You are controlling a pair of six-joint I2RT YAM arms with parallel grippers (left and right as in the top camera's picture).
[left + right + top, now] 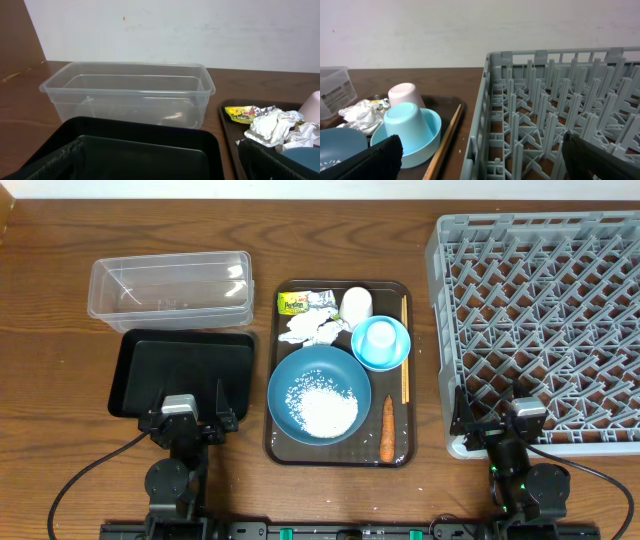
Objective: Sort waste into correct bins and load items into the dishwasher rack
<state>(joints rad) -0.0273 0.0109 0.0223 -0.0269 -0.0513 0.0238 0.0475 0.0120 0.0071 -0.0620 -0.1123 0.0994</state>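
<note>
okay, both arms sit at the near edge of the table. the left gripper [187,414] hangs over the near side of the black tray [180,360], its fingers spread wide with nothing between them. the right gripper [506,420] is above the near-left corner of the dishwasher rack [436,330], its fingers just as wide and holding nothing. the clear tub [170,290] lies just beyond the black tray, and i see nothing in it from the left wrist view. between the bins and the rack is the brown serving tray [288,448]. on it the dark-blue bowl [285,380] holds a heap of white rice [325,408]. the pale-blue cup [381,338] stands upside down in the light-blue bowl [360,352], and the white cup [357,303] is just behind them. crumpled tissue [310,330] and the yellow-green wrapper [293,303] lie at the far-left of the tray. the chopsticks [404,385] run along its right edge, and the orange carrot stick [387,430] lies near its near-right corner.
</note>
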